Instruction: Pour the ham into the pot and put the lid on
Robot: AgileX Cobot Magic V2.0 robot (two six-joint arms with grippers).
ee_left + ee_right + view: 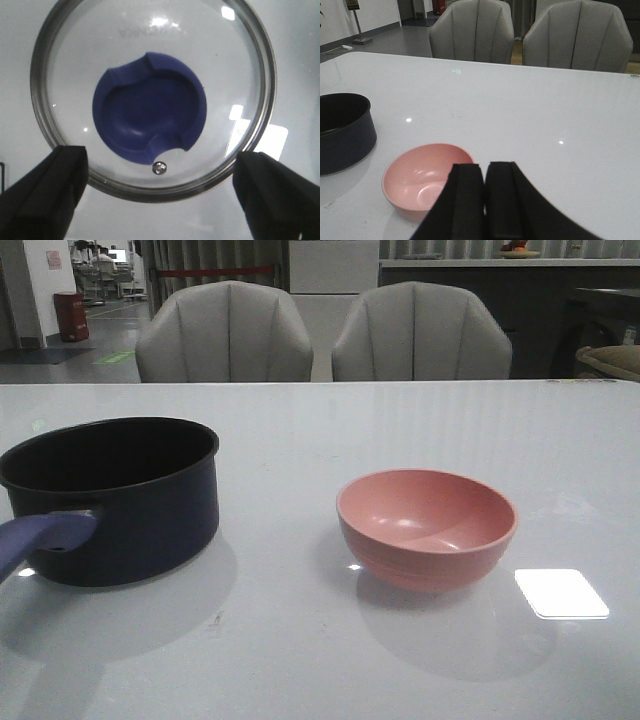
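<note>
While the left gripper [160,200] hangs spread wide above the lid [152,97], the right gripper [485,200], pressed together, hovers on the near side of the pink bowl [420,177] beside the pot [120,495].

faint mirrored lettering on the lid [150,100], unreadable

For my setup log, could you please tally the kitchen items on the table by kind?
Pot: 1
Bowl: 1
Lid: 1
Total: 3
No ham shows; the bowl looks empty.
</note>
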